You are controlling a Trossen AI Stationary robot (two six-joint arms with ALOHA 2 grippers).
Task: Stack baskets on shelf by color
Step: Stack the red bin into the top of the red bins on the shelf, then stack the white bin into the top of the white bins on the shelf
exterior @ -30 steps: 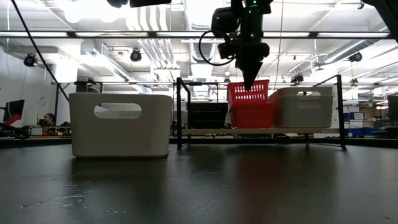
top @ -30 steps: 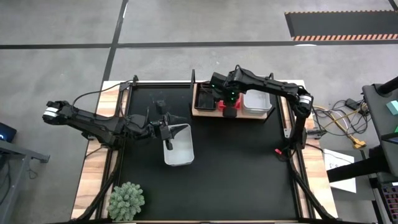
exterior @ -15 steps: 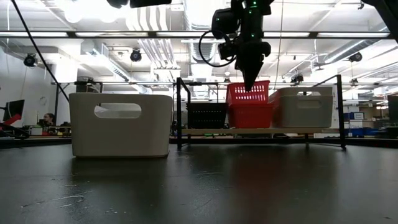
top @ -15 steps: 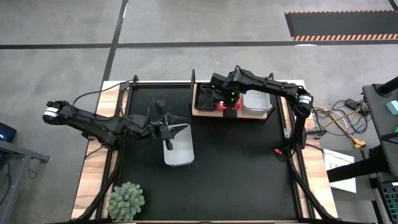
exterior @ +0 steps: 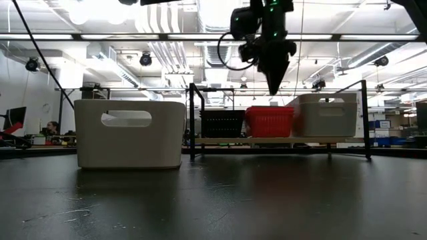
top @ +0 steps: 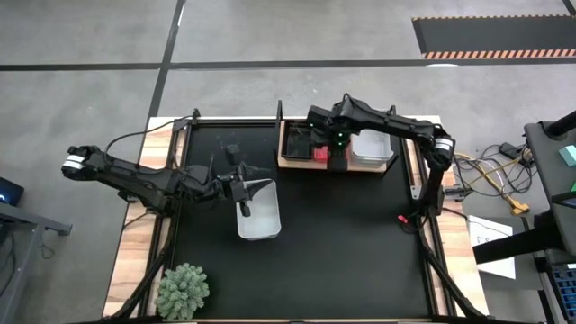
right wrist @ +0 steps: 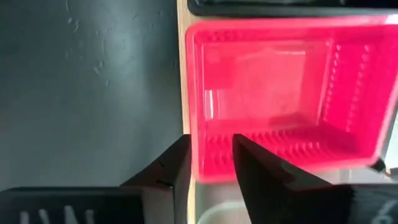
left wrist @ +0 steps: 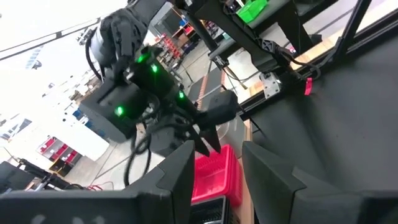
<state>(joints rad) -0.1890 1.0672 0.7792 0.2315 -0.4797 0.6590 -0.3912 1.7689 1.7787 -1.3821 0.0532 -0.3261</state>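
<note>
On the wooden shelf [top: 306,166] at the table's far side, a black basket [exterior: 222,123], a red basket [exterior: 269,121] and a white basket [exterior: 327,115] stand side by side. My right gripper [exterior: 275,88] hangs open just above the red basket [right wrist: 280,93], fingers pointing down, clear of its rim. Another white basket [top: 259,212] rests on its bottom on the black mat, left of the middle. My left gripper [top: 245,200] stays high above that basket, its fingers apart [left wrist: 217,180]. My left gripper is well above the white basket [top: 243,191]. Its fingers do not touch the wall there.
A spiky green plant [top: 183,290] stands at the near left corner of the table. Thin black rods [exterior: 193,120] frame the shelf and rise at its ends. The mat's middle and right lie bare.
My right gripper has opened and let go of the red basket. The basket, which sat high on the red ones below it, has dropped down into them and now sits level and low. The gripper has shifted slightly sideways above it.
</note>
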